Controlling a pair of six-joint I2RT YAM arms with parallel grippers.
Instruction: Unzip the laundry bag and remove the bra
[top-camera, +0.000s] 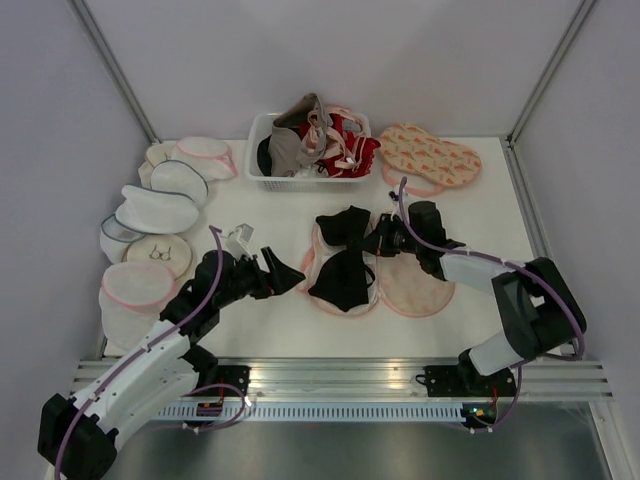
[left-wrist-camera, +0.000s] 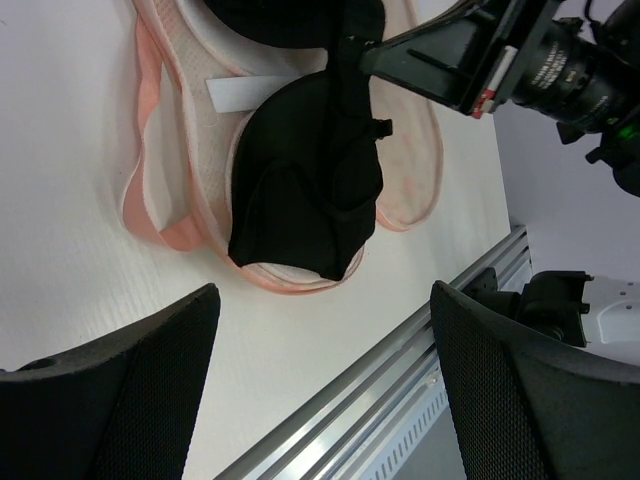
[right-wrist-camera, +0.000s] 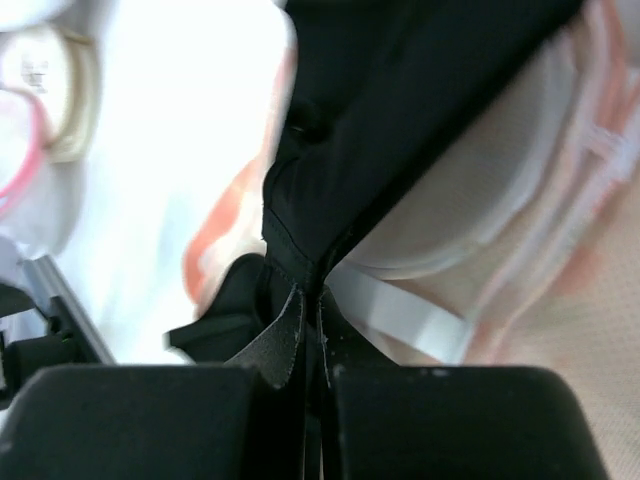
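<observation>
Right claw pinching black bra, white tag on laundry bag

Left hand agape, right hand clenched

We see the laundry bag lying open and flat on the worktop, pale peach lining up, pink trim around it; the black bra sprawls crumpled over its left lobe, one edge pinched in the right hand

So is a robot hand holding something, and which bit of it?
Yes. The right hand pinches the bra by a fabric edge near its middle. The left hand is open and holds nothing.
</observation>
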